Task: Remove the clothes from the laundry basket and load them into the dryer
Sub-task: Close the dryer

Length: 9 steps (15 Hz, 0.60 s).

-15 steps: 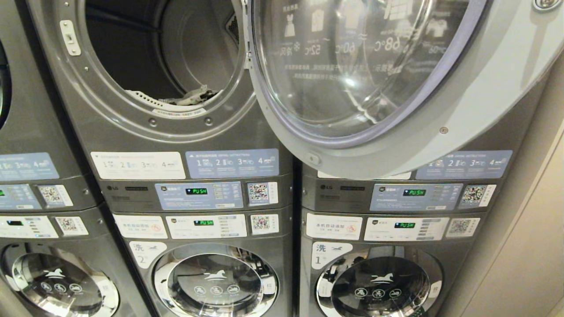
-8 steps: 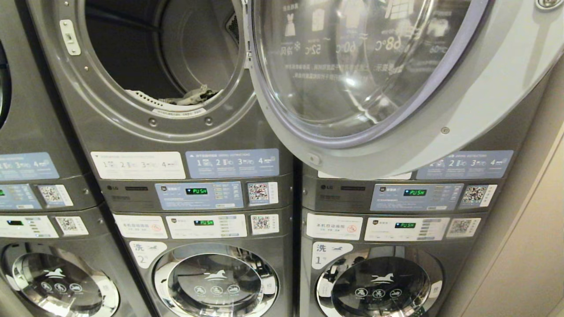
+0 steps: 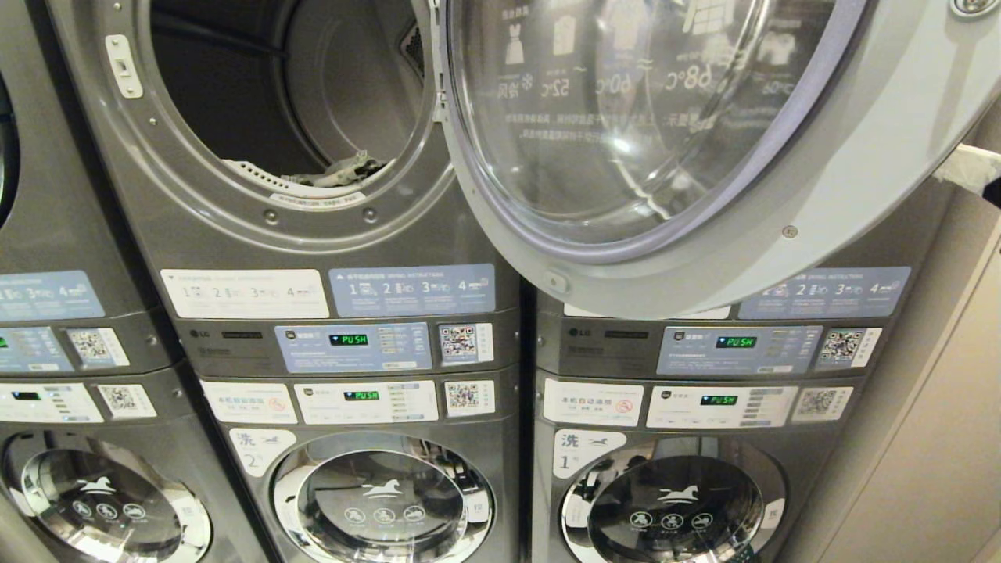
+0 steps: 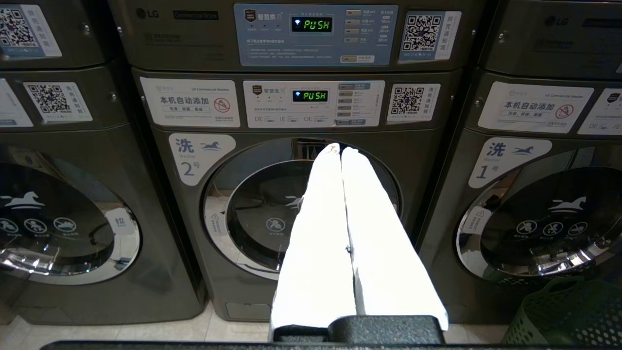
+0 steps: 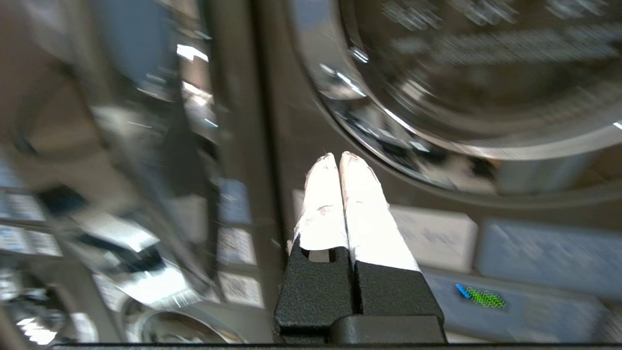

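The dryer (image 3: 289,117) above the washer labelled 2 stands open, its big glass door (image 3: 665,141) swung out to the right. A crumpled pale garment (image 3: 344,170) lies at the front lip of the drum. My right gripper (image 3: 970,166) shows at the right edge, beside the door's rim; in its wrist view the right gripper (image 5: 337,155) is shut and empty under a chrome-ringed glass door (image 5: 437,121). My left gripper (image 4: 338,148) is parked low, shut and empty, facing the washer labelled 2 (image 4: 252,214). The dark green laundry basket (image 4: 559,316) stands on the floor to its right.
Three stacks of grey machines (image 3: 735,344) fill the view, washers below with horse emblems. A beige wall (image 3: 923,438) closes the right side. The open door overhangs the stack labelled 1 (image 3: 583,453).
My right gripper's white fingers have come into the head view at the right edge. The dryer, its door and the garment have not moved.
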Tool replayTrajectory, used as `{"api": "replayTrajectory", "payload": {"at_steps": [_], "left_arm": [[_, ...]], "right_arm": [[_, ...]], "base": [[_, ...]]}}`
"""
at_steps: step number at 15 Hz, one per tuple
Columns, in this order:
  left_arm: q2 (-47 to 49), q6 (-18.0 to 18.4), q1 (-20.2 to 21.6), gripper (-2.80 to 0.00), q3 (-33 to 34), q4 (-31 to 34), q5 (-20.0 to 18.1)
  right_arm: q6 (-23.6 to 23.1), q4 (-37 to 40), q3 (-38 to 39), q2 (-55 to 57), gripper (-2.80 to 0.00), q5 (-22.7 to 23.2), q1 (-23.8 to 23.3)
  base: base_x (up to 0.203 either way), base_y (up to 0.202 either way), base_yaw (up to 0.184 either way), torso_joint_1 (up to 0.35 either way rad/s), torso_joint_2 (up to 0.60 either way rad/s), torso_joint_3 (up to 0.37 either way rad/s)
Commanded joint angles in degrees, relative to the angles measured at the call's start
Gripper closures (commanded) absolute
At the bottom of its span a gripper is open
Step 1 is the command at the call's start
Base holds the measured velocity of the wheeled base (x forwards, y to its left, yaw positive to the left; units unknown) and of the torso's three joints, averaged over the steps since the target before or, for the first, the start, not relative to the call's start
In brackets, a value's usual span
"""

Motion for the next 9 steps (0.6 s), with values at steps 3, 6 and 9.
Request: {"api": "replayTrajectory", "payload": {"at_steps": [3,6,9], "left_arm": [[0.0,0.0,0.0,0.00,0.1,0.0,0.0],[0.0,0.0,0.0,0.00,0.0,0.1,0.0],[0.0,0.0,0.0,0.00,0.0,0.1,0.0]], "right_arm": [[-0.4,-2.1,-3.6,4.7,0.00,-0.1,7.5],[-3.1,-2.6,-5.2,5.3,0.00,-0.1,24.3],[-4.0,-3.3,-7.6,7.3,0.00,-4.3,52.9]], "base": [[0.000,0.000,0.000,0.000,0.00,0.000],[0.000,0.000,0.000,0.000,0.00,0.000],[0.000,0.000,0.000,0.000,0.00,0.000]]}}
